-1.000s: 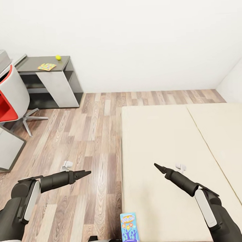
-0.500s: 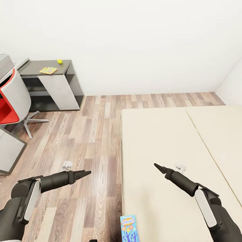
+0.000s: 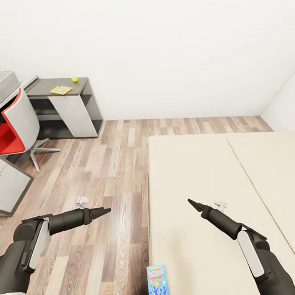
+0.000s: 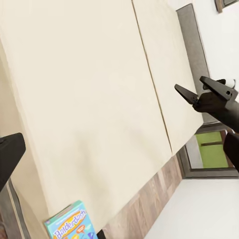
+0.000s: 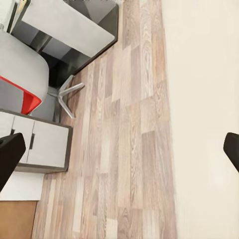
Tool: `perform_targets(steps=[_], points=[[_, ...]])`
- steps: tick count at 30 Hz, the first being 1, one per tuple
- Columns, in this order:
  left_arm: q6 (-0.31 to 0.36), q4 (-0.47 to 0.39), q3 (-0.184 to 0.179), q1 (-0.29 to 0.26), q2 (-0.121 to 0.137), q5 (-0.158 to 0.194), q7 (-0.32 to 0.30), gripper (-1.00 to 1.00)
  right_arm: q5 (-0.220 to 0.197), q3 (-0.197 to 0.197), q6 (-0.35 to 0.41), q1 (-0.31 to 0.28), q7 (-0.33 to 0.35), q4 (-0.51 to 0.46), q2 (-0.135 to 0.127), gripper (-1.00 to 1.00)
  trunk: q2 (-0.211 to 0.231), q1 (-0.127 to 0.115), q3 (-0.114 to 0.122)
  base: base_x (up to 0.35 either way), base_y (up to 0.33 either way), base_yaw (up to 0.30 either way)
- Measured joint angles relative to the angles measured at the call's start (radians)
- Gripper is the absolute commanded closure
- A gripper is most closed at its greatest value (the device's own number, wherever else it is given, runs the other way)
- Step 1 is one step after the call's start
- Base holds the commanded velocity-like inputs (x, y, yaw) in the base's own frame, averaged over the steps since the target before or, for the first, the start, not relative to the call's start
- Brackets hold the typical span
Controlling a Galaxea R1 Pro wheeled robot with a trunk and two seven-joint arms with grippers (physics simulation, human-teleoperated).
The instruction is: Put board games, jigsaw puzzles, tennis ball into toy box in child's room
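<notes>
Head view takes in the child's room from above the bed [image 3: 217, 196], the broad cream mattress whose two panels meet at a seam, with plank floor beside it. Next in size, the table [image 3: 56, 84] stands against the far wall, its low dark section well apart from the robot, and the red-and-white chair [image 3: 17, 124] sits in front of it. The toy box [image 3: 2, 80] shows as a grey bin at the frame's edge on the paler desk end. Both arms hang idle in a carry pose, likely because the base is travelling: the left gripper [image 3: 101, 212] over the floor and the right gripper [image 3: 193, 203] over the mattress each stand wide open, holding nothing. One small blue board game [image 3: 156, 283] lies at the mattress's near corner, close below the robot. A jigsaw puzzle [image 3: 61, 89] rests on the dark tabletop, and smallest, the tennis ball [image 3: 74, 79] sits just beyond it.
</notes>
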Motion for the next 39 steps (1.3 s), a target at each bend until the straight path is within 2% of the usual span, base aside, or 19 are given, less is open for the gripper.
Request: perform_targets(steps=[21,28,31,33,39], points=[[-0.001,-0.001,0.0,0.0,0.002,0.001,0.0,-1.0,0.001,-0.001,-0.001,0.0,-0.001,0.004,0.003,-1.0,0.0,0.0,0.035,0.0,0.0,0.0],[-0.015,0.0,-0.002,0.0,-0.001,-0.005,0.015,-1.0,0.003,-0.002,-0.011,0.0,-0.003,0.058,0.003,-1.0,0.0,0.0,0.046,0.0,0.0,0.0],[-0.019,0.012,-0.004,0.0,-0.002,-0.015,0.049,-1.0,0.004,0.002,-0.055,0.0,-0.011,0.097,0.001,-1.0,0.0,0.0,0.051,0.0,0.0,0.0],[-0.023,0.027,-0.004,0.0,-0.003,-0.025,0.098,-1.0,0.005,0.006,-0.099,0.0,-0.032,0.143,-0.003,-1.0,0.0,0.0,0.055,0.0,0.0,0.0],[-0.057,0.052,-0.006,-0.002,-0.011,-0.034,0.287,-1.0,0.011,0.01,-0.18,-0.01,-0.135,0.29,-0.01,-1.0,0.0,0.0,0.065,0.0,0.0,0.0]])
